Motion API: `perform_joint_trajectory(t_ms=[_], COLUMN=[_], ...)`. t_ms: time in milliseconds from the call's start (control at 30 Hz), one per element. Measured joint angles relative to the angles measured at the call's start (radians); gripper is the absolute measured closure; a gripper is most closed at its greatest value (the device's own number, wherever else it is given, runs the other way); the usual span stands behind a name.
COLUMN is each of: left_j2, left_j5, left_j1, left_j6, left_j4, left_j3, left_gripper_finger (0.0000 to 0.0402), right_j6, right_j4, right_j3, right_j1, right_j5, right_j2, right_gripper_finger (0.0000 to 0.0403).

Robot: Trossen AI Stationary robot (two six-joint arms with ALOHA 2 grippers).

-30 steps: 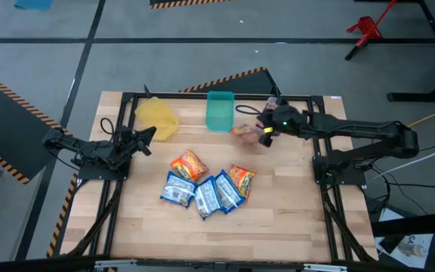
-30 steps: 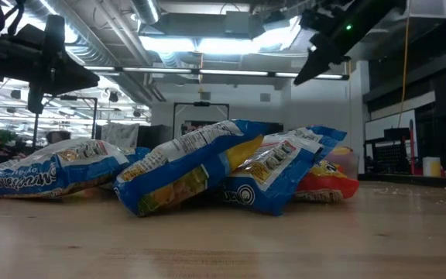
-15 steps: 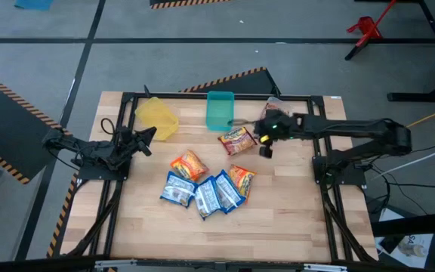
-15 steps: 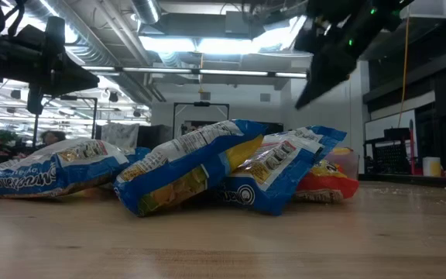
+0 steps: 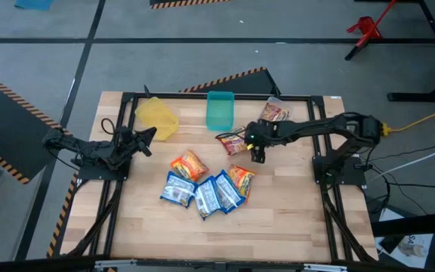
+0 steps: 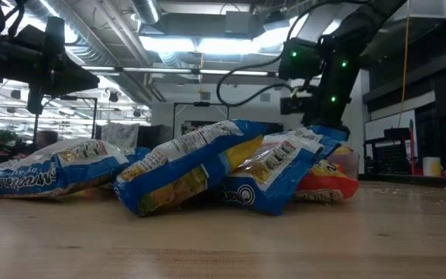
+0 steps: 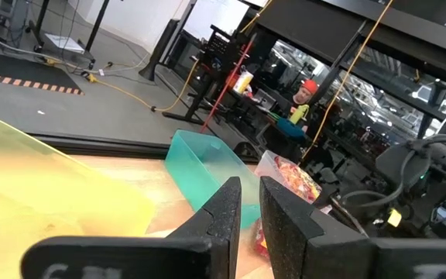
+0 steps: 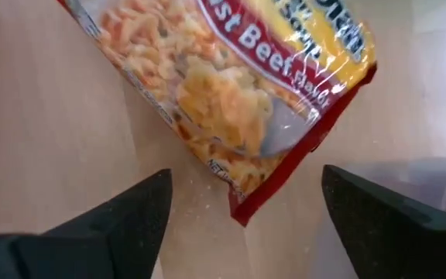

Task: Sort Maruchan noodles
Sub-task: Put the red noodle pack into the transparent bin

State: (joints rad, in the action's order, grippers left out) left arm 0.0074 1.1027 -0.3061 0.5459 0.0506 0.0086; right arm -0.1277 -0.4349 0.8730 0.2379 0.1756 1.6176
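My wooden surface (image 5: 278, 227) is the biggest thing here. At its far edge sit a yellow bin (image 5: 157, 117) and a teal bin (image 5: 219, 110), with a clear bin (image 5: 272, 112) near them that already has a red packet in it.

In the middle lies a pile of noodle packets (image 5: 206, 185), blue ones and orange ones, touching and partly on top of each other.

One red packet (image 5: 232, 142) lies flat on the wood by itself, just in front of the teal bin. My right pincer (image 5: 257, 145) is right beside it, low over the wood, with its fingers spread wide apart and nothing in them. My wrist camera looks straight down at that red packet (image 8: 231, 85).

My left pincer (image 5: 143, 139) waits near the yellow bin with its fingers close together, holding nothing.

I think I am at the start of picking up this red packet. Next I should move over it, come down, squeeze, and carry it to the clear bin.
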Motion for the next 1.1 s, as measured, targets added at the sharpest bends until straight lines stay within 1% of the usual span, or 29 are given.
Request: perform_joint_trajectory(t_ms=[67, 200, 300, 367, 467, 567, 667, 700, 900, 1100], left_j2=[0.000, 0.000, 0.000, 0.000, 0.000, 0.000, 0.000, 0.000, 0.000, 0.000], left_j5=[0.000, 0.006, 0.006, 0.006, 0.006, 0.006, 0.004, 0.003, 0.002, 0.001], left_j1=[0.000, 0.000, 0.000, 0.000, 0.000, 0.000, 0.000, 0.000, 0.000, 0.000], left_j6=[-0.003, -0.003, -0.003, -0.003, -0.006, -0.005, -0.005, -0.005, -0.006, -0.005], left_j4=[-0.004, -0.016, -0.016, -0.017, -0.018, -0.021, -0.024, -0.024, -0.024, -0.025], left_j3=[0.000, 0.000, 0.000, 0.000, 0.000, 0.000, 0.000, 0.000, 0.000, 0.000], left_gripper_finger=[0.0357, 0.0357, 0.0357, 0.0357, 0.0357, 0.0357, 0.0357, 0.0357, 0.0357, 0.0357], right_j6=[0.000, 0.003, 0.004, 0.008, 0.019, 0.044, 0.054, 0.054, 0.070, 0.082], right_j4=[0.017, 0.063, 0.086, 0.099, 0.097, 0.082, 0.081, 0.080, 0.075, 0.033], right_j3=[0.000, 0.000, 0.000, 0.000, 0.001, 0.001, 0.001, 0.001, 0.001, 0.001], right_j1=[0.000, 0.007, 0.007, 0.008, 0.019, 0.029, 0.032, 0.032, 0.031, 0.030], right_j5=[0.016, -0.004, -0.003, -0.004, -0.011, -0.014, -0.046, -0.048, -0.038, -0.071], right_j2=[0.021, 0.053, 0.072, 0.084, 0.096, 0.100, 0.103, 0.103, 0.098, 0.017], right_gripper_finger=[0.0084, 0.0087, 0.0115, 0.0148, 0.0211, 0.0286, 0.0372, 0.0386, 0.0400, 0.0402])
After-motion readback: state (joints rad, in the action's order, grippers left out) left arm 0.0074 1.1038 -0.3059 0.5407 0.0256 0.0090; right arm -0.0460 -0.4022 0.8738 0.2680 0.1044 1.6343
